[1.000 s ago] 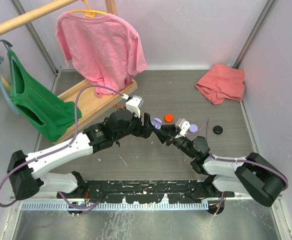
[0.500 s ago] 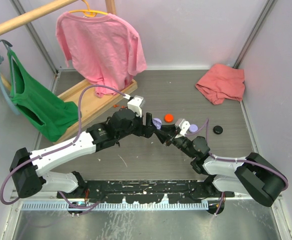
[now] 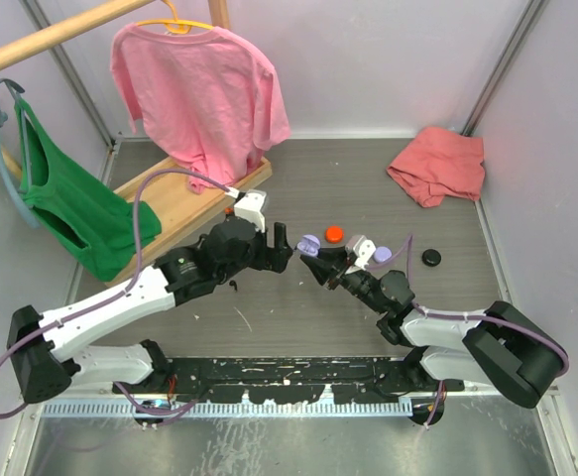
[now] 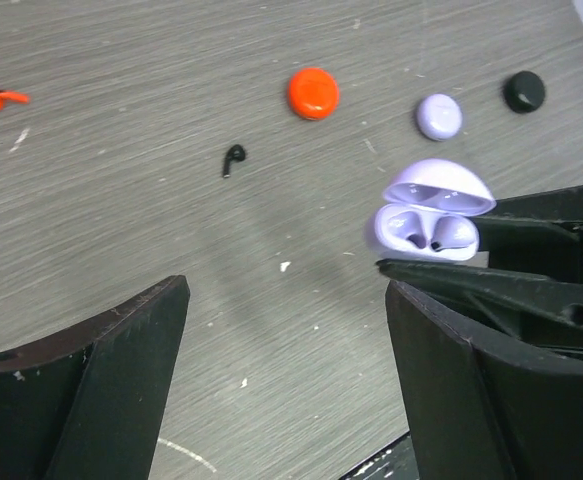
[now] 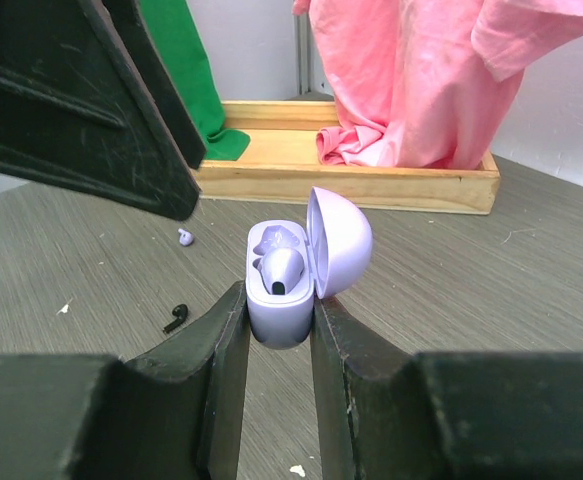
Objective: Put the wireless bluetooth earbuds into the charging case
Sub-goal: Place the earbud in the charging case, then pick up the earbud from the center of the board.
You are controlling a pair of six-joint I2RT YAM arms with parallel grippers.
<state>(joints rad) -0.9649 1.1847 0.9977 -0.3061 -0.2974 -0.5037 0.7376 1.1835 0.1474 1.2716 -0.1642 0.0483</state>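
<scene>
Left gripper (image 4: 286, 300): jaws spread wide, nothing between them. Right gripper (image 5: 279, 308): clamped on the charging case (image 5: 339, 240) (both arms reach inward, fingertips close together).

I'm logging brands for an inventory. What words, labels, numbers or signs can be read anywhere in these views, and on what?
No text can be read anywhere.
The open lilac case in the right gripper is plain; so are the orange case, the round lilac case, the black case and the pink T-shirt.

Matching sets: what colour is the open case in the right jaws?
Lilac; the open case shows best in the right wrist view.
</scene>
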